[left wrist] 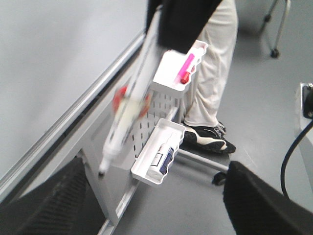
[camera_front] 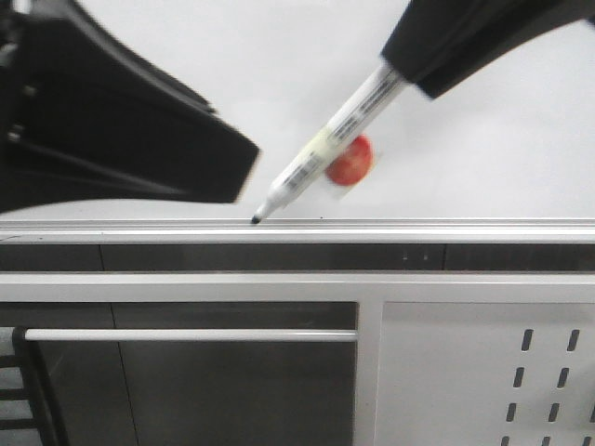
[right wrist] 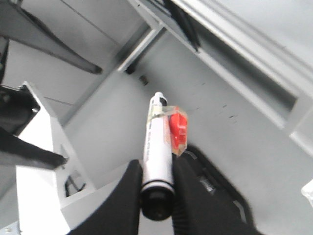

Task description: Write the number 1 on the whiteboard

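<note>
The whiteboard fills the upper front view, with its silver rail below. No black stroke of the number 1 shows on it. My right gripper is shut on a white marker pen that carries a red tag. The pen slants down to the left, and its black tip is at the board's bottom edge, just above the rail. The right wrist view shows the fingers clamped on the pen's rear end. My left gripper is open and empty, just left of the pen.
Below the rail is a perforated grey panel with a horizontal bar. In the left wrist view two white trays hang on it, holding a pink marker and a bottle. A person's legs stand beside them.
</note>
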Robot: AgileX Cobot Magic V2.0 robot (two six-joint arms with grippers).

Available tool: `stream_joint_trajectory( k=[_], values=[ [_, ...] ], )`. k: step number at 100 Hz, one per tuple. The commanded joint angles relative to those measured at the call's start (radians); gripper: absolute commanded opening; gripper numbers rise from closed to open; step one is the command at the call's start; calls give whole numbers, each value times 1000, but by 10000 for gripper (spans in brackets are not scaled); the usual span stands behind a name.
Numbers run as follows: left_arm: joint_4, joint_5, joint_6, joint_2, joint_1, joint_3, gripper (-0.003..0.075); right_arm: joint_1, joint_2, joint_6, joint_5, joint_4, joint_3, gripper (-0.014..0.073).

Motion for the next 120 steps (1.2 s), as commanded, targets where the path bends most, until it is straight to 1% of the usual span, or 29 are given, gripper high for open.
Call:
stream_joint_trajectory(
  k=[1, 11, 16, 23, 25, 27, 32, 34, 36, 38, 40, 57, 69, 82, 99, 114, 120],
  values=[
    [-31, 31, -76, -80, -7, 0, 531, 2, -76, -17, -45, -3, -29, -68],
    [-31, 102, -185, -170, -7, 21, 468, 2, -139, -17, -75, -30, -29, -68],
    [-31, 131, -213, -212, -7, 26, 419, 2, -177, -17, -91, -40, -27, -68],
    [-31, 145, -215, -273, -7, 29, 326, 2, -229, -17, -123, -57, -16, -68],
    [-31, 145, -215, -290, -7, 29, 293, 2, -241, -17, -134, -63, -9, -68],
    [-31, 145, -215, -308, -7, 29, 242, 2, -263, -17, -147, -72, -3, -68],
    [-31, 143, -215, -349, -7, 29, 155, 2, -297, -17, -171, -79, 18, -66],
    [-31, 143, -215, -365, -7, 29, 92, 2, -314, -17, -181, -81, 30, -63],
    [-31, 140, -215, -376, -7, 29, 60, 2, -332, -17, -192, -81, 38, -60],
    [-31, 136, -217, -396, -7, 29, -4, 2, -349, -17, -199, -81, 52, -60],
    [-31, 132, -217, -412, -7, 29, -18, 2, -371, -17, -215, -81, 73, -60],
    [-31, 140, -319, -521, -7, 29, -18, 2, -519, -17, -309, -81, 214, -60],
    [-31, 166, -323, -585, -7, 54, -18, 2, -636, -17, -333, -81, 314, -59],
    [-31, 288, -362, -653, -7, 128, -18, 2, -760, -15, -379, -81, 412, -59],
    [-31, 433, -363, -742, -7, 223, -18, 2, -907, -15, -475, -81, 513, -59],
    [-29, 629, -320, -766, -7, 276, -18, 2, -969, -15, -508, -81, 593, -59],
    [-29, 688, -311, -766, -7, 285, -18, 2, -976, -15, -510, -77, 619, -59]
  ],
)
